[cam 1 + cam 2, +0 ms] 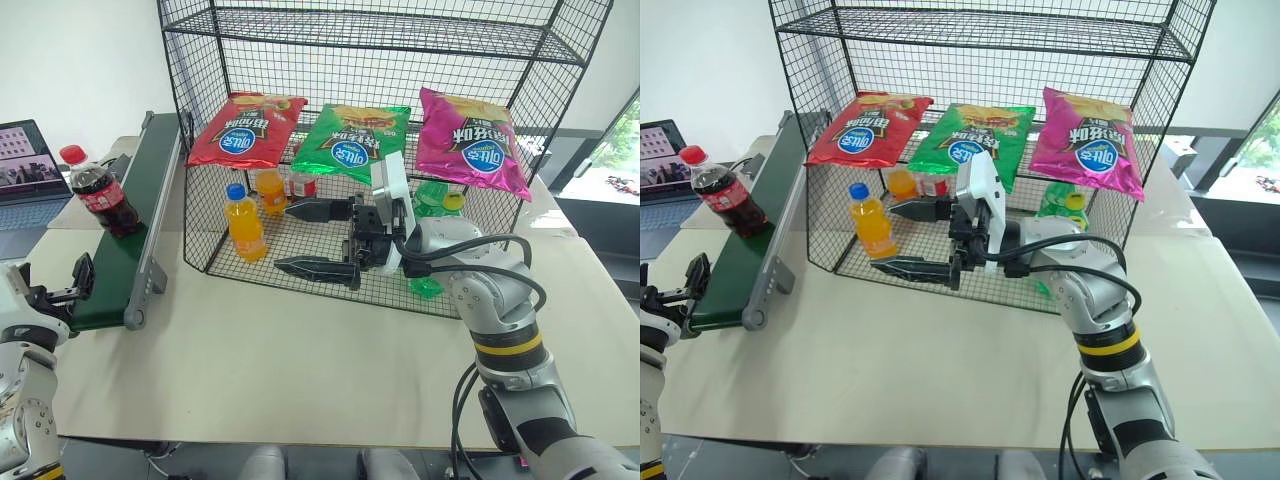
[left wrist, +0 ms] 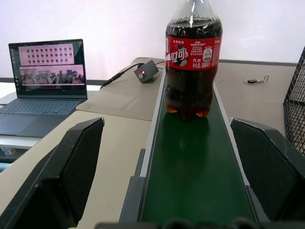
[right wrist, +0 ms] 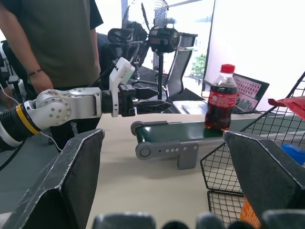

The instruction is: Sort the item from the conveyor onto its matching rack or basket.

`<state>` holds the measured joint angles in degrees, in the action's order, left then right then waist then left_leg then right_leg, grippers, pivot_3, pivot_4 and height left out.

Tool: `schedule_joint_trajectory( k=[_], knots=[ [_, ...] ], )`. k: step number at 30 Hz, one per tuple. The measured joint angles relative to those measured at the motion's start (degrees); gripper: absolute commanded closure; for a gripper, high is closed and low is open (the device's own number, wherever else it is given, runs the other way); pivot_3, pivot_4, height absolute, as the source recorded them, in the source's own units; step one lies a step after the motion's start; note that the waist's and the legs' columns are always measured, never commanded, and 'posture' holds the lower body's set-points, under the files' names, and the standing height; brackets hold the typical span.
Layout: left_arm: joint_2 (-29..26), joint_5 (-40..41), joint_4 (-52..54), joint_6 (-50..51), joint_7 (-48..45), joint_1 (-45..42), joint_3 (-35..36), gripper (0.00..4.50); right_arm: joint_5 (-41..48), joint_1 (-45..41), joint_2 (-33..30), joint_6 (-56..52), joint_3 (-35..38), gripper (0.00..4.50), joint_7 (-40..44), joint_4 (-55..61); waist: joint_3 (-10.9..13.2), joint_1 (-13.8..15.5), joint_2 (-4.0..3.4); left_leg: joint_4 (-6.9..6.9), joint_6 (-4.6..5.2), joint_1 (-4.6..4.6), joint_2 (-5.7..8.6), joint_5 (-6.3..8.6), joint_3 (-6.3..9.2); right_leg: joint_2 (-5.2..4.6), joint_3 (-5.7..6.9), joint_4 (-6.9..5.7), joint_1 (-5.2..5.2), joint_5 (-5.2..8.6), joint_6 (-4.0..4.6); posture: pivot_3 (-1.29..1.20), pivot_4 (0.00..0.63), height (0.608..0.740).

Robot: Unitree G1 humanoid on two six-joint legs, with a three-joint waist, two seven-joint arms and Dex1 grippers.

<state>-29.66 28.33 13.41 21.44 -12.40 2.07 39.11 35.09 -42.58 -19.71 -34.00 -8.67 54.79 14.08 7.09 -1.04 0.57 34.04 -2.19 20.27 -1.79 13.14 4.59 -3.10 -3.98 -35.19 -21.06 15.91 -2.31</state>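
Left gripper point(image 2: 183, 167): jaws wide, empty, level at the conveyor's near end. Small cola bottle, red cap and label point(image 1: 102, 193): upright on the dark green belt point(image 2: 200, 167), straight ahead. Right gripper point(image 1: 312, 239): spread, empty, farther off.

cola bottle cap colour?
Red; the cola bottle cap shows best in the right wrist view.

The cola bottle point(image 2: 193, 57) standing on the conveyor point(image 2: 195, 176) wears a red label with white Chinese characters, the words "FIFA WORLD CUP" and "300" in small print. The three crisp bags on the rack's point(image 1: 560, 70) middle tier, red point(image 1: 243, 130), green point(image 1: 355, 143) and pink point(image 1: 468, 140), each carry a blue oval logo with Chinese characters, lying upside down from here.
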Motion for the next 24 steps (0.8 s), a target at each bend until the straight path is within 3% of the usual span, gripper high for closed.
schedule_joint_trajectory(
  k=[19, 20, 22, 24],
  knots=[
    [-1.44, -1.15, -3.17, 0.02, -2.01, -3.23, -2.28, 0.0, 0.04, 0.01, -0.08, -0.44, 0.21, 0.04, -1.13, 0.12, 0.0, -0.1, 0.0, -0.04, -0.01, 0.0, 0.0, 0.0, 0.0, 0.0, 0.0, 0.0, -0.02, 0.0, 0.0, 0.0, 0.15, 0.738],
    [-1.43, -1.15, -3.17, 0.02, -2.12, -3.29, -2.39, 0.52, 0.05, 0.01, -0.08, -0.45, 0.21, 0.0, -1.19, 0.16, 0.0, -0.13, 0.0, -0.05, -0.01, 0.0, 0.0, 0.0, 0.0, 0.0, 0.0, 0.01, -0.02, 0.0, 0.0, 0.0, 0.15, 0.738],
    [-1.37, -1.12, -3.17, -0.04, -2.23, -3.29, -2.51, 1.14, 0.05, 0.01, -0.16, -0.48, 0.23, 0.0, -1.25, 0.23, 0.0, -0.14, 0.0, -0.06, -0.01, 0.0, 0.0, 0.0, 0.0, 0.0, 0.0, 0.0, -0.03, 0.0, 0.0, 0.0, 0.15, 0.738],
    [-1.3, -1.09, -3.16, -0.06, -2.5, -3.23, -2.51, 1.44, 0.05, 0.01, -0.28, -0.53, 0.28, 0.0, -1.29, 0.3, 0.01, -0.02, -0.01, -0.06, -0.01, 0.0, 0.0, -0.01, 0.0, 0.0, 0.0, -0.01, -0.03, 0.0, 0.0, 0.0, 0.15, 0.738]
  ],
)
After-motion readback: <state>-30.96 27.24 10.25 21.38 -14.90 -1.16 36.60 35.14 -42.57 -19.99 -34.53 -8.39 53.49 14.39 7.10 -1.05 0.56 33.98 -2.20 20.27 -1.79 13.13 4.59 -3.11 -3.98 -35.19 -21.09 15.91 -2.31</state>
